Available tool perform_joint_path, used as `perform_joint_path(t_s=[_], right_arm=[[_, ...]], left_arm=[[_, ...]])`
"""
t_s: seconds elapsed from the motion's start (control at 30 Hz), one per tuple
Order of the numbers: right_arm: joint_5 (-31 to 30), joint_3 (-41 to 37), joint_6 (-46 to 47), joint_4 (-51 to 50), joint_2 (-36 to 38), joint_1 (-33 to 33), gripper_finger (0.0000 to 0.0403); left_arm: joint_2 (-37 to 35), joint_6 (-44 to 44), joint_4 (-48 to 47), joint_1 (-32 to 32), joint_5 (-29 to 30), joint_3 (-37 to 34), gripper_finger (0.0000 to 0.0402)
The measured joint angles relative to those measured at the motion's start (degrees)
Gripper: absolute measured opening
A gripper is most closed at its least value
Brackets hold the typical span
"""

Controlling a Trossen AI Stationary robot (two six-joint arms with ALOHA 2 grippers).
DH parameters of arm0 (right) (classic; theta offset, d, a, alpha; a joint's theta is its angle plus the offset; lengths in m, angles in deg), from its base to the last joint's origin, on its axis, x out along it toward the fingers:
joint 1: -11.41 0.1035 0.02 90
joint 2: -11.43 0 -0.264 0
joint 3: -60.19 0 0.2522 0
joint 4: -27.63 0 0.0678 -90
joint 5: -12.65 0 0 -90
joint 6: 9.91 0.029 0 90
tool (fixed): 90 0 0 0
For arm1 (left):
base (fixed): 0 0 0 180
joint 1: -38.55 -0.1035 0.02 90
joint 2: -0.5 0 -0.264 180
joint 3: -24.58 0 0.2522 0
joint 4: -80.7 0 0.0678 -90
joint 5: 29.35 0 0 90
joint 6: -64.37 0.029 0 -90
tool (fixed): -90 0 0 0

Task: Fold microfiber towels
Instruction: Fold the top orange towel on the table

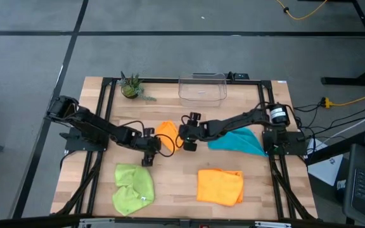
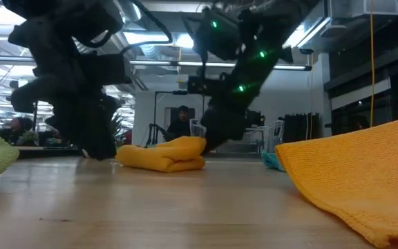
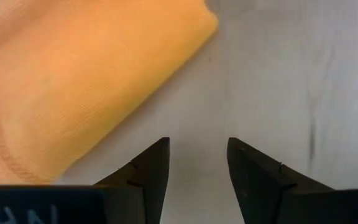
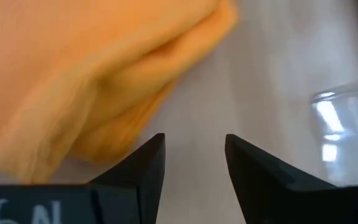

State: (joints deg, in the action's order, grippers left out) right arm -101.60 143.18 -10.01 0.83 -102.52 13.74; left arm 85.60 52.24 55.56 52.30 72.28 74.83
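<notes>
A folded orange towel [image 1: 168, 134] [image 2: 164, 153] lies flat at the table's middle. My left gripper [image 1: 151, 154] [image 3: 197, 144] hovers just off its near-left side, open over bare wood, with the towel [image 3: 73, 81] beside its fingers. My right gripper [image 1: 184, 140] [image 4: 194, 140] is open at the towel's right side, the layered towel [image 4: 98, 74] beside it and nothing between its fingers. A second orange towel [image 1: 220, 185] and a lime green towel [image 1: 134, 187] lie near the front edge. A teal towel [image 1: 239, 140] lies under my right arm.
A clear plastic bin [image 1: 202, 87] [image 4: 344, 118] stands at the far middle of the table, with a small potted plant [image 1: 130, 87] at the far left. Bare wood shows between the two front towels and around the folded one. A person [image 2: 182, 123] stands far behind the table.
</notes>
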Motion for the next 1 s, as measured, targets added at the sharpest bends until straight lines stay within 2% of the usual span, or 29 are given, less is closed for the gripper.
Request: perform_joint_path(t_s=[0.1, 0.2, 0.47, 0.6, 0.67, 0.77, 0.83, 0.93, 1.0], right_arm=[[5.3, -3.5, 1.2, 5.5, -0.1, -0.5, 0.0171], [7.9, -5.8, 1.9, 10.5, -0.1, -0.1, 0.0171], [13.0, -7.5, 7.6, 18.2, -0.1, 4.2, 0.0171], [14.5, -7.5, 10.3, 18.9, -0.1, 7.4, 0.0171], [14.5, -7.5, 10.6, 17.5, 0.0, 8.8, 0.0171], [14.2, -7.5, 12.2, 14.4, 0.3, 10.0, 0.0171], [11.4, -7.1, 12.9, 11.6, 0.8, 10.5, 0.0171], [5.8, -6.1, 12.7, 9.9, 0.9, 10.6, 0.0171], [4.6, -6.0, 11.5, 9.9, 0.9, 10.3, 0.0171]], left_arm=[[0.0, -0.8, -0.4, 0.5, 1.8, 0.0, 0.0155], [0.0, 1.0, -1.2, -0.3, 4.6, 0.0, 0.0155], [0.3, 11.6, 0.0, -6.7, 6.9, 0.0, 0.0155], [0.3, 14.9, 1.5, -9.0, 7.0, 0.0, 0.0155], [0.3, 15.0, 0.0, -9.3, 7.0, 0.3, 0.0155], [-0.4, 11.7, -7.4, -8.2, 6.7, 3.4, 0.0155], [-1.3, 9.8, -10.0, -6.6, 6.4, 6.6, 0.0155], [-2.3, 8.9, -9.6, -3.8, 4.3, 10.3, 0.0155], [-2.2, 8.1, -6.1, -2.6, 1.5, 11.5, 0.0155]])
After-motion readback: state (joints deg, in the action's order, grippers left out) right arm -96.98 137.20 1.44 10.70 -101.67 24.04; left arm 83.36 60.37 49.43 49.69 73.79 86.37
